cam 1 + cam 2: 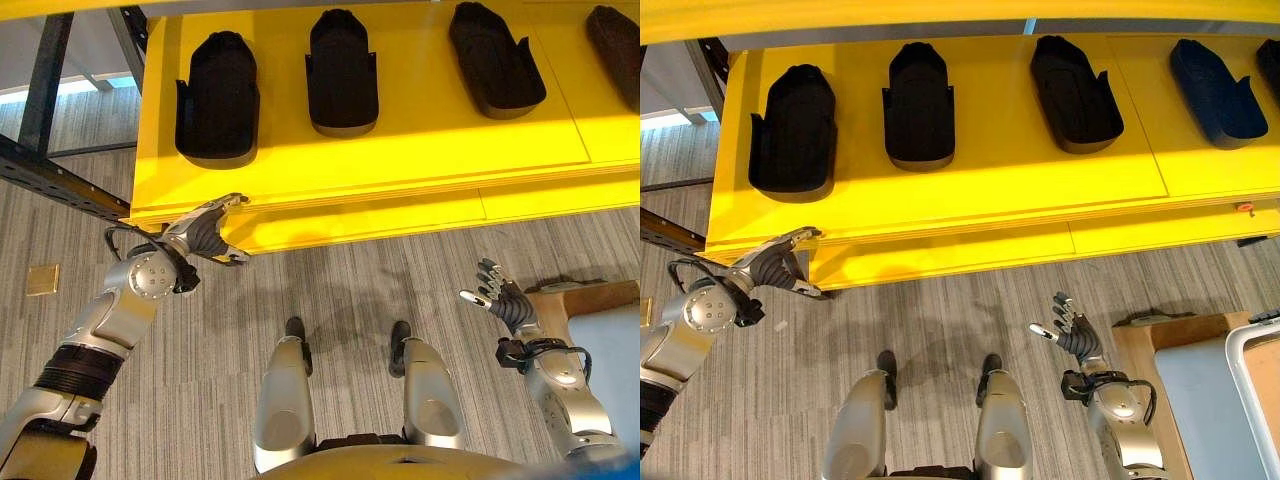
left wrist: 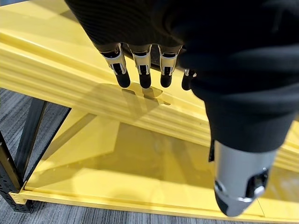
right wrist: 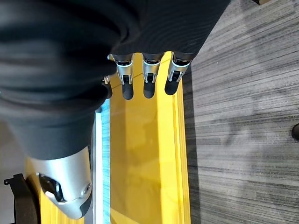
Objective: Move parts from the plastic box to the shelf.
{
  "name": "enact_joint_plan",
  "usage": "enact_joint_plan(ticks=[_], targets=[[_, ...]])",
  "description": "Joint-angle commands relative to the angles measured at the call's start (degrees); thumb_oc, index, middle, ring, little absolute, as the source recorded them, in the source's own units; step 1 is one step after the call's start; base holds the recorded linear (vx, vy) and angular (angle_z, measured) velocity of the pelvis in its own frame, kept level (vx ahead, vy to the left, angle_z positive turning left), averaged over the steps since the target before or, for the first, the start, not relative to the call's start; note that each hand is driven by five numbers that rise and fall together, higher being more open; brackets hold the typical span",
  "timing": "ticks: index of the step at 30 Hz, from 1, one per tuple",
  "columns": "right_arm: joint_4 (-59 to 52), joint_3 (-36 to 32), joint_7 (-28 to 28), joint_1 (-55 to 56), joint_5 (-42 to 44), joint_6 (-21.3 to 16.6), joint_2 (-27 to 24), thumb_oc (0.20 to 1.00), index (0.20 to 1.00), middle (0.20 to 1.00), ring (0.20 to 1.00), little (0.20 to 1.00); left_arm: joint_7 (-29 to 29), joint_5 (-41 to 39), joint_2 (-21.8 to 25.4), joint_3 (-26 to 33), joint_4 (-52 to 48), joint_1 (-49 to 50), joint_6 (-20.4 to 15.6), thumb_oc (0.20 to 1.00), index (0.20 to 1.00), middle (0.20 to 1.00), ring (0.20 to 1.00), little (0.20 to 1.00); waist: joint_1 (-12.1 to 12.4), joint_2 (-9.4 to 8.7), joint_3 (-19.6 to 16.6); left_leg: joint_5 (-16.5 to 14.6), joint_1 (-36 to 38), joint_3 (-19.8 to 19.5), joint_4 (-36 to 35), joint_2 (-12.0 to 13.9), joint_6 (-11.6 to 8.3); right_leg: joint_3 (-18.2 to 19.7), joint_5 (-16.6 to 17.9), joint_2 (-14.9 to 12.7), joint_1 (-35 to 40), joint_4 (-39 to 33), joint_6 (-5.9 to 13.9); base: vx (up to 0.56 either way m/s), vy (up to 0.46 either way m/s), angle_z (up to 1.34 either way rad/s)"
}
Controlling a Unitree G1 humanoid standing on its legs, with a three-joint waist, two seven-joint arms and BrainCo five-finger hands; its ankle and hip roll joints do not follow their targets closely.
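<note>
Several black moulded parts lie in a row on the yellow shelf [image 1: 400,160]: one at the left [image 1: 218,95], one beside it [image 1: 342,70], another further right [image 1: 495,60]. My left hand [image 1: 205,235] hovers at the shelf's front left corner, open and holding nothing; in its wrist view its fingers [image 2: 142,70] hang straight just above the shelf's yellow front edge [image 2: 70,70]. My right hand [image 1: 503,298] is low at the right over the floor, open and empty, its fingers [image 3: 149,79] spread towards the shelf [image 3: 145,158].
A dark metal rack frame [image 1: 50,180] runs along the left of the shelf. At the right stands a wooden stand [image 1: 1160,335] with a pale blue-grey panel [image 1: 1200,400] on it. A small tan plate [image 1: 42,279] lies on the grey carpet.
</note>
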Motion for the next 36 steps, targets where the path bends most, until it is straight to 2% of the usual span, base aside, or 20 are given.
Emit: enact_joint_plan(ticks=[1,8,23,30,36], targets=[[-2.84,-1.60,0.60,1.85,0.36,-1.50,-1.54,1.000,1.000,1.000,1.000,1.000,1.50,1.34,-0.41,0.15,1.31,-0.88,0.26,1.000,1.000,1.000,1.000,1.000,-0.34,-0.30,-3.53,1.75,-1.88,-0.17,-0.08,1.67,-0.35,1.12,5.88,-0.09,-0.73,-3.73,1.05,0.00,0.000,0.00],[-2.69,-1.39,0.73,2.10,0.45,-1.50,-1.82,1.000,1.000,1.000,1.000,1.000,1.96,1.67,-1.11,-1.07,5.86,-3.31,1.05,1.000,1.000,1.000,1.000,1.000,-0.55,-0.42,-3.95,1.67,-1.90,-0.07,0.13,1.75,-0.42,1.30,5.83,-0.01,-0.86,-3.50,1.00,0.00,0.000,0.00],[-2.57,-0.96,1.69,2.16,1.00,-1.38,-1.83,1.000,1.000,1.000,1.000,1.000,1.86,1.44,-0.91,-0.79,6.65,-3.81,1.20,1.000,1.000,1.000,1.000,1.000,-0.52,-0.34,-4.30,2.00,-1.75,-0.22,-0.14,1.92,-0.59,1.18,5.57,0.22,-0.71,-3.19,0.90,0.00,-0.001,-0.01],[-3.25,0.03,2.82,1.75,0.99,-2.49,-2.44,1.000,1.000,1.000,1.000,1.000,1.78,1.26,-0.59,-0.81,6.27,-4.52,0.48,1.000,1.000,1.000,1.000,1.000,-0.47,-0.21,-4.41,2.08,-1.66,-0.26,-0.28,2.01,-0.68,1.15,5.39,0.30,-0.57,-3.22,0.91,0.00,0.000,0.00],[-2.44,0.75,4.24,1.61,5.54,-4.08,-1.94,1.000,1.000,1.000,1.000,1.000,1.40,0.14,0.14,-1.39,6.76,-5.60,-0.50,1.000,1.000,1.000,1.000,1.000,-0.62,-0.13,-4.42,2.14,-1.58,-0.04,-0.25,2.11,-0.78,1.34,5.34,0.32,-0.79,-2.93,1.01,0.00,0.000,0.00]])
